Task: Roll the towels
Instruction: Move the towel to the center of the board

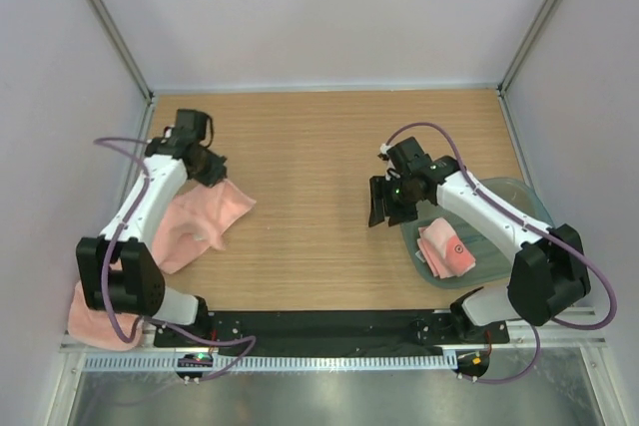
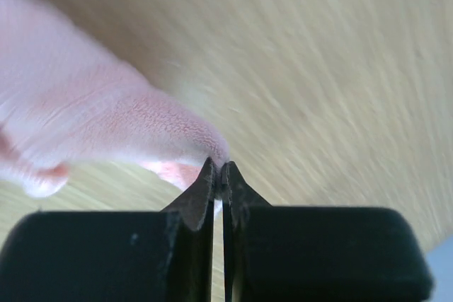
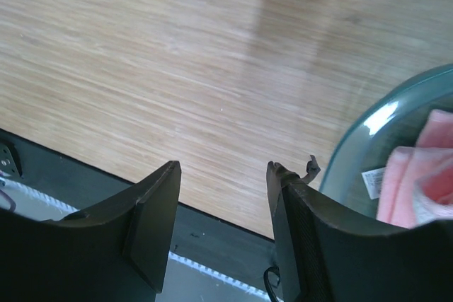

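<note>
A salmon-pink towel (image 1: 200,218) lies loosely spread at the table's left side. My left gripper (image 1: 214,174) is at its far corner, shut on that corner. In the left wrist view the closed gripper (image 2: 219,167) pinches the tip of the towel (image 2: 106,118), which is lifted off the wood. A second folded pink towel (image 1: 446,249) with a white label (image 3: 374,183) lies in the tub; it shows pink (image 3: 417,185) in the right wrist view. My right gripper (image 1: 384,204) hangs open over bare wood left of the tub, its fingers (image 3: 223,175) holding nothing.
The translucent grey-green tub (image 1: 519,197) sits at the right, its rim (image 3: 354,143) just right of my right fingers. More pink cloth (image 1: 88,321) is bunched by the left arm's base. White walls enclose the table; a black strip (image 1: 329,324) runs along the near edge.
</note>
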{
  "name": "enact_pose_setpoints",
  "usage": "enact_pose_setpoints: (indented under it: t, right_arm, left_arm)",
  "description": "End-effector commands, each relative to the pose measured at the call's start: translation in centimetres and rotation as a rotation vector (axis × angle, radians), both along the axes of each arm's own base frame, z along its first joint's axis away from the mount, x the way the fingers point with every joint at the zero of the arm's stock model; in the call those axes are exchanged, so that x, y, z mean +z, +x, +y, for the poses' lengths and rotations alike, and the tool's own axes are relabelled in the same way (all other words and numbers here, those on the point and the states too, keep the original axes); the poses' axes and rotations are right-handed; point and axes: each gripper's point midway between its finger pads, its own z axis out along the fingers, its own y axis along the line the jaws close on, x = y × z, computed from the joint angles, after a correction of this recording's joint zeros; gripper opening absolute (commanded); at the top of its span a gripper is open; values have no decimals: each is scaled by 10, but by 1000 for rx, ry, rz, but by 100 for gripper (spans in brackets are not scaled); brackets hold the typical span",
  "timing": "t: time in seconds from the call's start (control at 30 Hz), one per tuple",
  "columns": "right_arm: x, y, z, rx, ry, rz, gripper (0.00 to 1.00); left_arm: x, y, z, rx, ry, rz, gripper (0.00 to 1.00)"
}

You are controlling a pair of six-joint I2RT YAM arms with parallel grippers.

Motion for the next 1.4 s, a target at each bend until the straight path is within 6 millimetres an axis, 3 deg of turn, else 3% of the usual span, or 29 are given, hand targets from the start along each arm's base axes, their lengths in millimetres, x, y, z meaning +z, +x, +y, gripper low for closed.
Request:
enact_pose_setpoints:
  t: [0.0, 0.03, 0.07, 0.1, 0.13, 0.17, 0.2, 0.23, 0.33, 0.37, 0.4, 0.43, 0.53, 0.6, 0.63, 0.7, 0.73, 0.8, 0.83, 0.87, 0.9, 0.97, 1.0, 1.07, 1.13, 1.37]
  right_arm:
    - [34, 19, -12, -13, -23, -105, 58]
    - [37, 23, -16, -25, -38, -119, 58]
    - [42, 26, -19, -36, -42, -133, 59]
    - [45, 30, -22, -50, -48, -144, 59]
    - [47, 36, -29, -80, -59, -153, 59]
    - [52, 41, -30, -92, -54, -166, 60]
    - [55, 44, -31, -99, -50, -172, 61]
    - [58, 46, -32, -110, -42, -178, 62]
    - [71, 43, -15, -70, 56, -178, 63]
    - [74, 38, 3, -28, 157, -159, 64]
    - [76, 35, 11, -18, 211, -151, 64]
    - [78, 32, 21, -1, 266, -151, 65]
    - [68, 27, 53, 29, 376, -113, 64]
    - [64, 21, 82, 81, 395, -106, 64]
    - [48, 22, 94, 94, 371, -73, 64]
    - [42, 17, 121, 133, 352, -49, 64]
    - [40, 20, 132, 141, 360, -52, 64]
    - [23, 24, 153, 138, 348, -4, 64]
    - [19, 27, 159, 133, 341, -6, 64]
    - [21, 33, 167, 133, 341, -17, 64]
    - [9, 36, 172, 125, 320, 0, 64]
    - [8, 43, 185, 126, 319, -5, 64]
    - [-6, 46, 190, 119, 301, 17, 64]
    - [-7, 52, 200, 119, 307, 20, 64]
    - [-23, 55, 206, 112, 291, 46, 64]
    - [-53, 55, 230, 129, 262, 94, 63]
  left_arm:
    - [35, 51, -48, 72, -48, -147, 0]
    - [42, 57, -77, 19, -66, -168, 0]
    - [31, 66, -91, 8, -70, -146, 0]
    - [34, 76, -104, 8, -80, -162, 0]
    - [56, 91, -122, -15, -107, -217, 0]
    - [45, 97, -142, -46, -108, -196, 0]
    - [50, 104, -153, -62, -112, -217, 2]
    - [69, 118, -167, -102, -134, -279, 7]
    - [68, 126, -195, -239, -172, -262, 35]
    - [72, 126, -196, -262, -166, -269, 44]
    - [77, 124, -194, -275, -157, -280, 60]
    - [77, 121, -193, -295, -148, -281, 68]
    - [85, 104, -175, -368, -62, -293, 87]
    - [78, 86, -151, -380, 31, -247, 100]
    - [95, 77, -136, -362, 58, -278, 100]
    - [88, 58, -107, -348, 135, -244, 100]
    - [101, 49, -86, -309, 137, -272, 100]
    - [102, 34, -71, -321, 106, -271, 100]
    - [88, 25, -48, -282, 108, -231, 100]
    - [98, 14, -39, -274, 104, -260, 100]
    - [92, 3, -30, -288, 119, -233, 100]
    - [94, -18, -16, -287, 155, -236, 100]
    - [95, -25, -9, -287, 191, -233, 100]
    - [96, -45, 0, -308, 241, -222, 100]
    - [95, -57, 10, -310, 294, -206, 100]
    - [86, -79, 23, -316, 338, -190, 100]
